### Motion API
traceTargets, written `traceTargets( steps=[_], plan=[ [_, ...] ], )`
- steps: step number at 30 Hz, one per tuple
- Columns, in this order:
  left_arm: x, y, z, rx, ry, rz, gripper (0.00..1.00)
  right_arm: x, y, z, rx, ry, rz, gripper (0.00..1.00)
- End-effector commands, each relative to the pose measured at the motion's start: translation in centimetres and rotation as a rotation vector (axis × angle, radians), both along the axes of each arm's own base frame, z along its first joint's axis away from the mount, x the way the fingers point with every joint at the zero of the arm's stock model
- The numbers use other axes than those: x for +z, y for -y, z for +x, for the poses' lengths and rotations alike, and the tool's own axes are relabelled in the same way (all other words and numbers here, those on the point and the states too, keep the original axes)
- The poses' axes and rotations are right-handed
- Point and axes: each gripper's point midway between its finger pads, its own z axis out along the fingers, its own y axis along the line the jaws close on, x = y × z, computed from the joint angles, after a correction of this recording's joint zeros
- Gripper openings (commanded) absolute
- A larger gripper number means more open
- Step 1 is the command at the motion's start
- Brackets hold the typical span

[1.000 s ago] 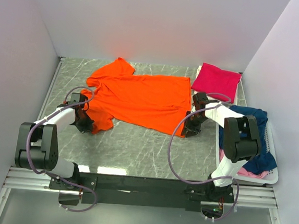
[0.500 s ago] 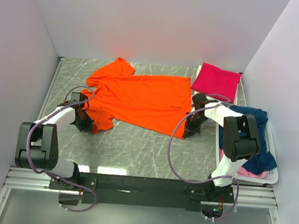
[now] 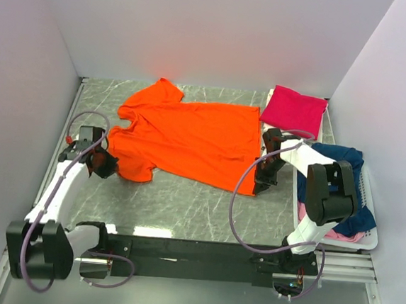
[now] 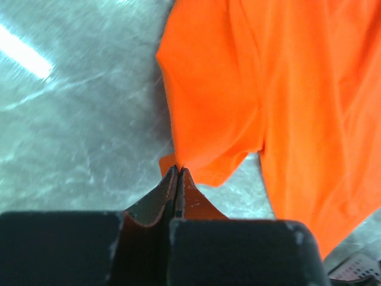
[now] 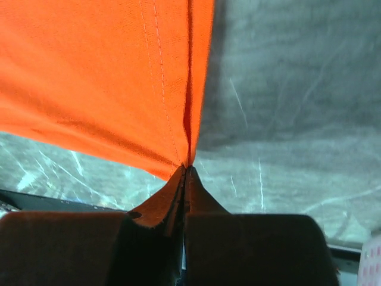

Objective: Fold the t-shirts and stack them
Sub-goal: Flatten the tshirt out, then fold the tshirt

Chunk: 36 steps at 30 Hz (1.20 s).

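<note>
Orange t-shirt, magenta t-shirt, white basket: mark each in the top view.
orange t-shirt (image 3: 190, 133): top external view, middle of its body.
magenta t-shirt (image 3: 294, 109): top external view, centre of the folded square.
white basket (image 3: 367, 242): top external view, near right rim corner.

From where I stand, no text, label, brand or number can be read in any view. The orange t-shirt (image 3: 190, 133) is plain cloth with no print.
</note>
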Motion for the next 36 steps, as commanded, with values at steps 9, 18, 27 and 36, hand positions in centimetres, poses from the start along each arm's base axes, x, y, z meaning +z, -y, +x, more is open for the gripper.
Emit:
traceTargets(
  steps=[9,18,27,36],
  plan=[
    [4.8,-1.2,-5.0,0.173,0.053,0.013,0.01,0.8,0.8,-3.9,0.056,-0.064,-0.04,0.0],
    [6.0,-1.1,-8.3,0.217,0.053,0.002,0.01,0.7,0.6,-6.1,0.08,-0.084,-0.046,0.0],
    [6.7,-1.5,-10.6,0.215,0.033,0.036,0.01,0.5,0.4,-7.9,0.105,-0.098,-0.055,0.0],
    [7.2,-1.3,-5.9,0.047,0.07,0.083,0.01,2.2,-0.5,-5.5,0.069,-0.025,-0.036,0.0]
  ],
)
